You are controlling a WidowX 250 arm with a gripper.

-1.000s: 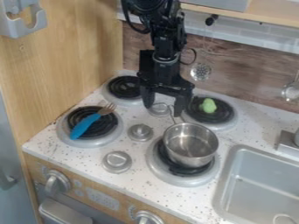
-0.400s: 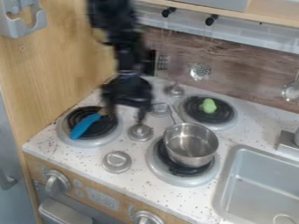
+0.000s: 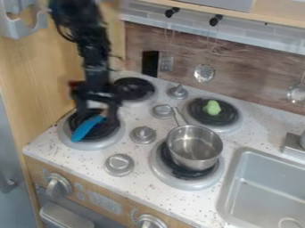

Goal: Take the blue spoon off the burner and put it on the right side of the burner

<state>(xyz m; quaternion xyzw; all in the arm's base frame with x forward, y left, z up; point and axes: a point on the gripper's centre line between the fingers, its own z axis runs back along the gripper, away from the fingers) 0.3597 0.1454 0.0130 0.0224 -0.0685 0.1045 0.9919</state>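
Observation:
My gripper (image 3: 96, 116) hangs over the back part of the front-left burner (image 3: 113, 141), its two fingers apart, one on the left and one on the right. The blue spoon-like utensil (image 3: 86, 128) lies slanted on that burner, its blue part toward the front left and its other end between or just below my fingers. The fork-like brown tip of the utensil is mostly hidden by my gripper. I cannot tell whether the fingers touch it.
A metal pot (image 3: 194, 149) sits on the front-right burner, its handle toward the back left. Knobs (image 3: 143, 134) stand right of the utensil's burner. A green object (image 3: 212, 107) rests on the back-right burner. The wooden wall (image 3: 35, 89) is close on the left; a sink (image 3: 268, 191) is at the right.
My gripper has moved left and down from the middle back of the stove to the front-left burner. The utensil and the pot have stayed where they were.

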